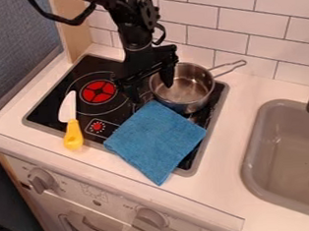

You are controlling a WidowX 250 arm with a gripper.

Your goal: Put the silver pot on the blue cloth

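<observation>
Knife [70,121] on L side of stovetop [41,102]; sink [278,154] at R.

A white worktop [220,182] carries a black hob [48,108] toward its left end. The silver pot [190,91] stands on the hob nearer the worktop's back edge; the blue cloth [156,141] and yellow-handled knife [71,123] overlap the hob's front rim.

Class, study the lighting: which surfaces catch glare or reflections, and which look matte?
In the camera view, bright highlights streak the shiny silver metal pot; the glossy black stovetop shows pale reflections near it; the blue fabric cloth looks matte, without glare.
</observation>
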